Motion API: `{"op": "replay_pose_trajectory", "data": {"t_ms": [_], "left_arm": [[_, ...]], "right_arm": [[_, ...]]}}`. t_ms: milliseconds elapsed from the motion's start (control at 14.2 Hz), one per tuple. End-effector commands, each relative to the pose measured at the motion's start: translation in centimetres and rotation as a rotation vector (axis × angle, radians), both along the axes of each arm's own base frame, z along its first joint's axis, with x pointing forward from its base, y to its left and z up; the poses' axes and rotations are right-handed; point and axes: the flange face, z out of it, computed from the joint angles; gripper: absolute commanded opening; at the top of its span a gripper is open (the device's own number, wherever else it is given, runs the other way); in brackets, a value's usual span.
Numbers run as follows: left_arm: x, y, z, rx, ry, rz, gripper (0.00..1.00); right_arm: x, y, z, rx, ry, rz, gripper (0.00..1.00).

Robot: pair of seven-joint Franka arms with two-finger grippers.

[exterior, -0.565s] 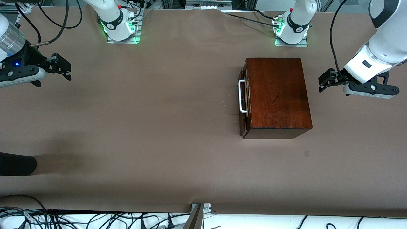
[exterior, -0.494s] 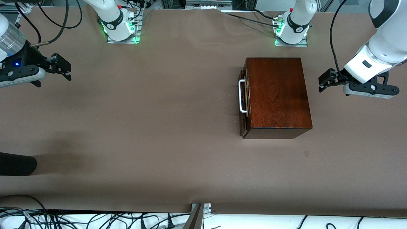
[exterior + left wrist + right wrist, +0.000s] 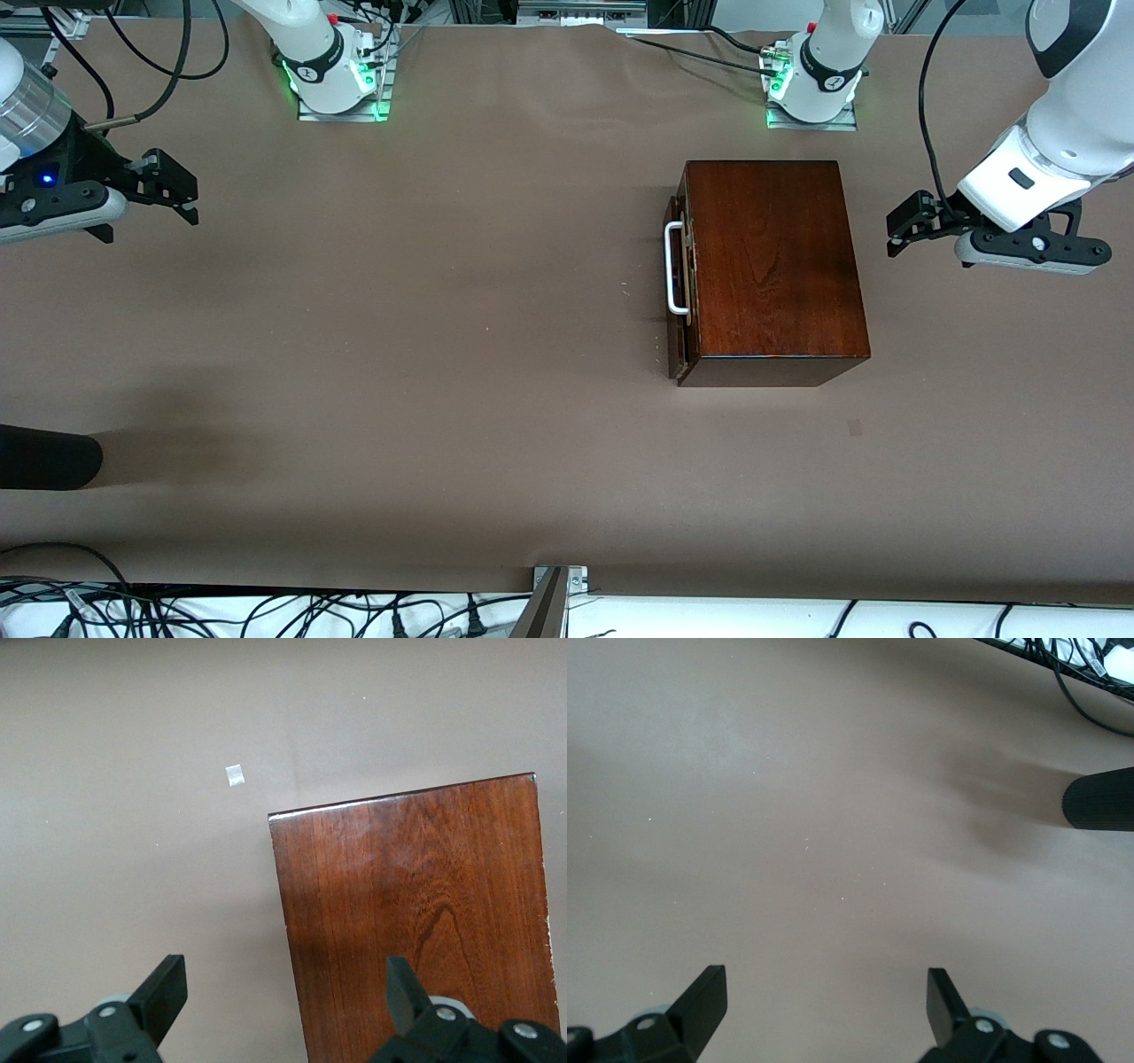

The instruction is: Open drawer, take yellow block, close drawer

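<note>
A glossy dark-wood box (image 3: 772,266) stands on the table toward the left arm's end. Its drawer (image 3: 677,283) is shut, with a dark front and a white bar handle (image 3: 672,268) that faces the right arm's end. The yellow block is hidden. My left gripper (image 3: 905,231) is open and empty, in the air beside the box's end away from the handle. The left wrist view shows the box top (image 3: 416,912) under its open fingers (image 3: 165,992). My right gripper (image 3: 174,184) is open and empty, waiting over bare table at the right arm's end.
A black cylinder (image 3: 44,456) juts in at the table's edge at the right arm's end; it also shows in the right wrist view (image 3: 1099,799). A small pale square mark (image 3: 854,427) lies on the brown cover nearer the front camera than the box. Cables hang along the front edge.
</note>
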Motion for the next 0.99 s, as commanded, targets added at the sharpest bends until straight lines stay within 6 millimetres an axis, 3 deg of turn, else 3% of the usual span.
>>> {"op": "replay_pose_trajectory", "data": {"t_ms": [0,424,635,776,918], "left_arm": [[0.2,-0.3,0.4,-0.013,-0.009,0.004,1.00],[0.2,-0.2,0.4,-0.013,-0.004,0.012,1.00],[-0.8,-1.2,0.2,-0.010,0.074,0.003,1.00],[-0.7,-2.9,-0.4,-0.010,0.098,-0.028,1.00],[-1.1,-6.4,-0.5,-0.007,0.122,-0.091,1.00]], "right_arm": [[0.2,0.1,0.5,0.008,-0.007,-0.011,1.00],[0.2,0.0,0.4,0.007,0.000,-0.013,1.00],[0.2,0.0,0.3,0.007,0.000,-0.013,1.00],[0.2,0.0,0.3,0.007,0.002,-0.013,1.00],[0.2,0.0,0.3,0.007,0.002,-0.012,1.00]]}}
